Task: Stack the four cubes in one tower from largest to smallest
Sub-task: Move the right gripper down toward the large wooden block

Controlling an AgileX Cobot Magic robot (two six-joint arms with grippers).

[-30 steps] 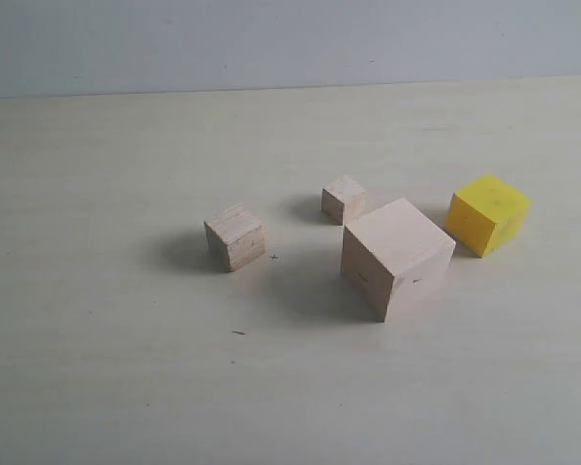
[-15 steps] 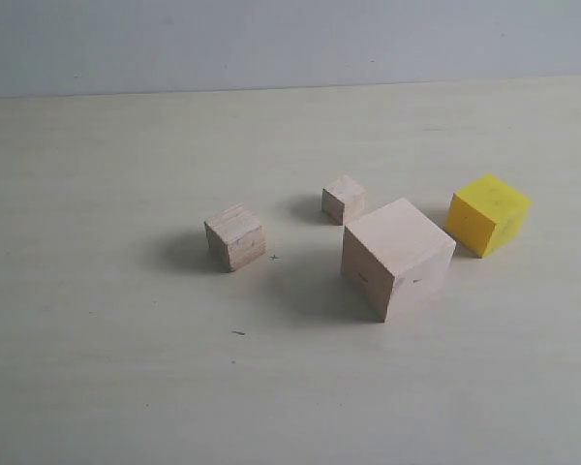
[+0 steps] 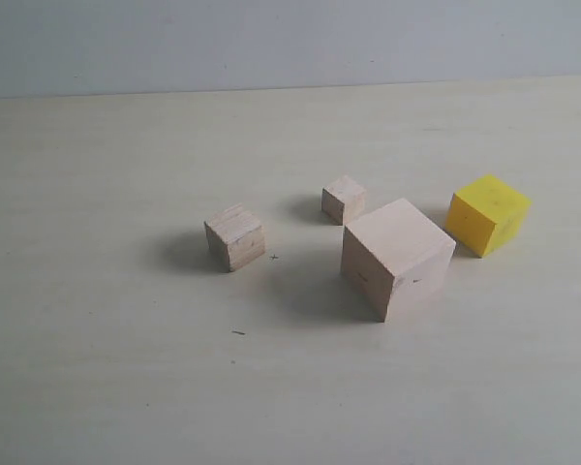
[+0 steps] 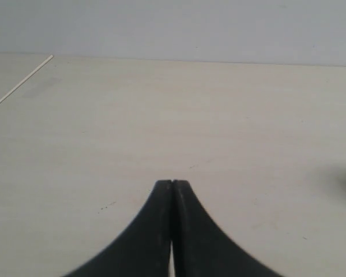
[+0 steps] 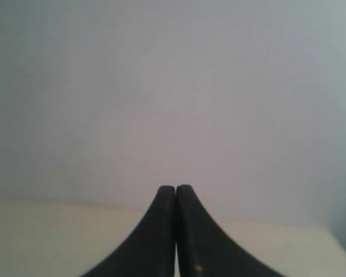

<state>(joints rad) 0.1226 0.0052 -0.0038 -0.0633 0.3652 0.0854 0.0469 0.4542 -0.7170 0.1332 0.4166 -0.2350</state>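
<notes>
- Large wooden cube [image 3: 397, 257]: pale bare wood, faint grain, sharp edges. It sits flat on the counter [image 3: 126, 387], right of centre in the exterior view, turned so one vertical edge faces the camera. Small dark marks show on its near faces.
- Yellow cube [image 3: 487, 213]: bright, even colour with a smooth matte look. It lies near the large wooden cube, to its right and further back, not touching it.
- Small wooden cube [image 3: 344, 199]: the same pale wood. It stands just behind the large cube's left corner, with a narrow gap between them.
- Medium wooden cube [image 3: 235, 236]: pale wood with visible grain lines on the side face. It stands alone, well apart to the left of the other three.
- All four cubes rest singly on the counter; none is stacked.
- Counter: light cream, matte, with faint streaky grain. A tiny cross mark [image 3: 274, 257] lies just beside the medium cube.
- Wall [image 3: 271, 44]: plain grey-blue behind the counter's far edge.
- Left fingers [image 4: 163, 199]: black, smooth, curved to a point. The tips are pressed together with nothing between them, above bare counter.
- Right fingers [image 5: 167, 202]: the same black shape. The tips meet with only a hairline seam and grip nothing; they point toward the wall.
</notes>
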